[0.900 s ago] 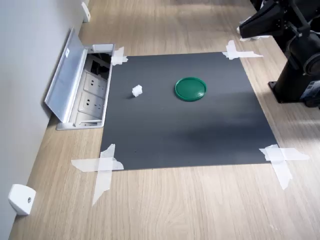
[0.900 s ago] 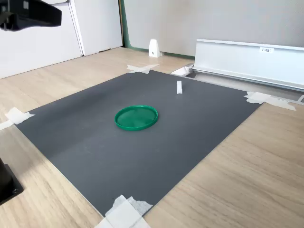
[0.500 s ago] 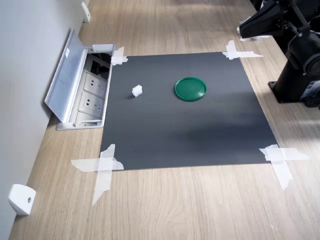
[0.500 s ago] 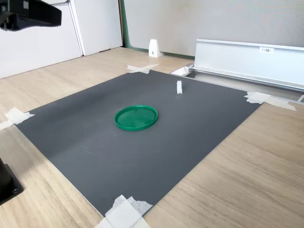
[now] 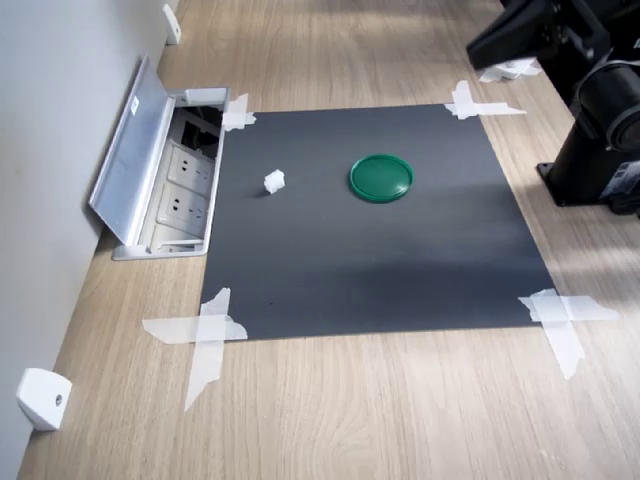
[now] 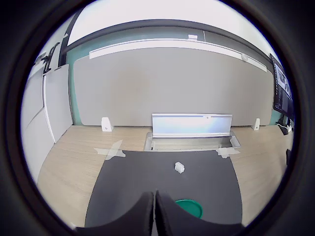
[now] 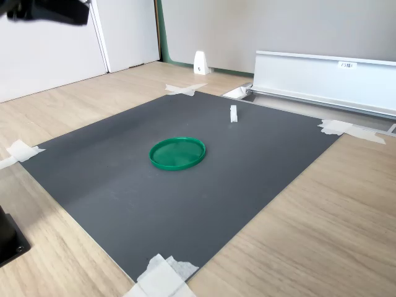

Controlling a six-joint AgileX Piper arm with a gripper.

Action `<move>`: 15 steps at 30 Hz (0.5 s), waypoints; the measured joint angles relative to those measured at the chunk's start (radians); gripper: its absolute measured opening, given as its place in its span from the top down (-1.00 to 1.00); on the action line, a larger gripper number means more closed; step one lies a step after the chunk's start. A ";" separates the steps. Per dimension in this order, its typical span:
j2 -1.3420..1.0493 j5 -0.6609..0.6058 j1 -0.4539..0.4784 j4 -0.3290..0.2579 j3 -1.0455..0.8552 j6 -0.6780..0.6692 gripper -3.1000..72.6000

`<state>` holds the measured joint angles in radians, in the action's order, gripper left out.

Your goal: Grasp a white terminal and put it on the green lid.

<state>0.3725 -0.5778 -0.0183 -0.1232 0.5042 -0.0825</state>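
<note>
Evidently we hover our claw (image 6: 154,216), jaws pressed together and empty, high above the desk (image 5: 400,400) to survey white terminal (image 5: 274,181) and green lid (image 5: 381,177).

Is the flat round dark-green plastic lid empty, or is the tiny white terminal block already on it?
Empty: the green lid is bare, and the white terminal sits apart on the mat.

Green lid (image 6: 188,207) partly hidden behind claw (image 6: 155,216).
</note>
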 joint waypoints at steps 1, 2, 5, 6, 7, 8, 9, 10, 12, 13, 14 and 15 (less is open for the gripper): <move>0.038 -0.024 0.000 0.009 0.036 0.000 0.94; 0.079 -0.051 0.000 0.022 0.073 0.000 0.94; 0.209 -0.126 0.000 0.065 0.176 -0.005 0.94; 0.253 -0.147 0.000 0.082 0.211 -0.015 0.94; 0.297 -0.166 0.000 0.097 0.246 -0.034 0.94; 0.333 -0.182 0.000 0.109 0.281 -0.065 0.94; 0.378 -0.204 0.000 0.116 0.318 -0.105 0.94; 0.425 -0.227 0.000 0.117 0.354 -0.153 0.94; 0.508 -0.280 0.000 0.103 0.419 -0.248 0.94; 0.553 -0.308 0.000 0.088 0.455 -0.300 0.94; 0.596 -0.336 0.000 0.068 0.491 -0.347 0.94; 0.629 -0.358 0.000 0.052 0.519 -0.378 0.93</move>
<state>1.0014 -0.9355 -0.0183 -0.0712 1.0233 -0.4609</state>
